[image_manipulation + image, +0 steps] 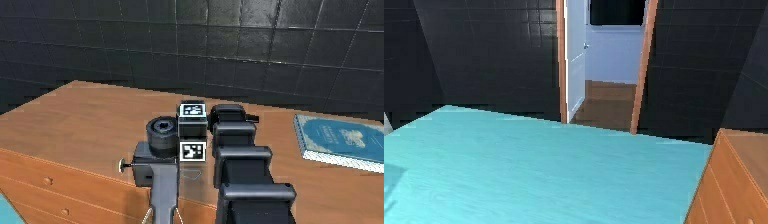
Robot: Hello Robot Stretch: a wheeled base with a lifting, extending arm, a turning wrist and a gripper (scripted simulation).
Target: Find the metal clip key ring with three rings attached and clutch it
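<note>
In the arm side view the dark arm (245,165) rises from the bottom edge over a wooden dresser top (90,120). Two white marker squares (190,130) stand at its far end. Left of them sits the gripper (145,165), a dark round body with a grey part below it, low over the wood. I cannot make out its far end, so I cannot tell whether it holds anything.
A blue book (340,140) lies on the dresser top at the arm side view's right, before a black tiled wall (120,50). In the forward view a teal floor (524,165) spreads ahead, a wooden dresser (734,180) stands at the right, and an open doorway (609,60) breaks the black wall.
</note>
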